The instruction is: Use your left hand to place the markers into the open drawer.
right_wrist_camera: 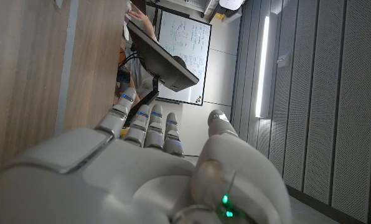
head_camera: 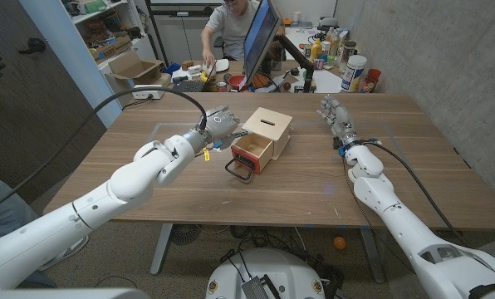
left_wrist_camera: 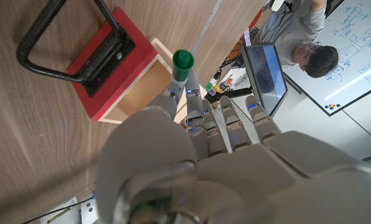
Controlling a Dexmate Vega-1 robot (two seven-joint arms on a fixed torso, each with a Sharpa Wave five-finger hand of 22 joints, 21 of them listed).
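Note:
A small wooden box [head_camera: 269, 127] stands mid-table with its drawer [head_camera: 249, 154] pulled out toward me; the drawer has a red front [left_wrist_camera: 114, 68] and a black handle [left_wrist_camera: 55, 46]. My left hand [head_camera: 218, 124] hovers just left of the drawer and grips a green-capped marker [left_wrist_camera: 183, 62], whose cap points over the drawer's open inside [left_wrist_camera: 139, 93]. A yellow tag and bits of blue show at that hand's wrist, partly hidden. My right hand [head_camera: 336, 115] hovers over the table right of the box, fingers apart and holding nothing.
A person sits behind the far edge at a dark monitor [head_camera: 260, 37]. Bottles and jars [head_camera: 351, 71] crowd the far right corner. A cardboard box [head_camera: 134, 68] and a power strip [head_camera: 148, 94] sit beyond the far left edge.

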